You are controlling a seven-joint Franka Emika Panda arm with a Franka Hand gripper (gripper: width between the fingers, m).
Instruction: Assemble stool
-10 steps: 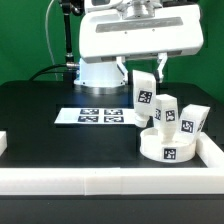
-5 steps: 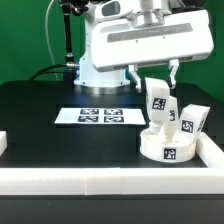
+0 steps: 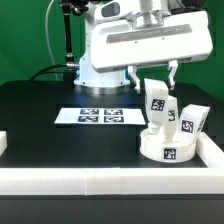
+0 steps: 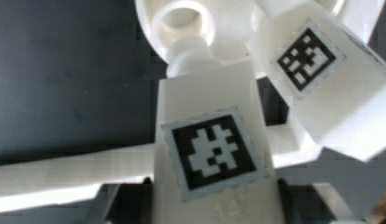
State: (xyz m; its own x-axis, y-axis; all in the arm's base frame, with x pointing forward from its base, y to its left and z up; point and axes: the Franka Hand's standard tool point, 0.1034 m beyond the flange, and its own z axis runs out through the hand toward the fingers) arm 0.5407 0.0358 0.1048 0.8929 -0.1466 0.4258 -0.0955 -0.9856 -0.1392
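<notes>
The round white seat disc (image 3: 166,147) lies on the black table at the exterior view's right. One white leg (image 3: 190,122) leans against the disc's right side, and another leg (image 3: 168,116) stands at its back. My gripper (image 3: 155,80) is shut on a third tagged leg (image 3: 157,98) and holds it upright just above the disc's back edge. In the wrist view the held leg (image 4: 216,140) fills the space between my dark fingers (image 4: 128,203). The disc (image 4: 181,25) lies beyond it and a tagged leg (image 4: 311,55) beside it.
The marker board (image 3: 98,116) lies flat mid-table, left of the disc. A long white border rail (image 3: 100,178) runs along the front and turns up the right side (image 3: 213,152), close to the disc. A small white block (image 3: 3,142) sits at the left edge.
My gripper has moved to the exterior view's right with the leg, from left of the disc to above its back edge. Since half a second ago nothing has moved.
</notes>
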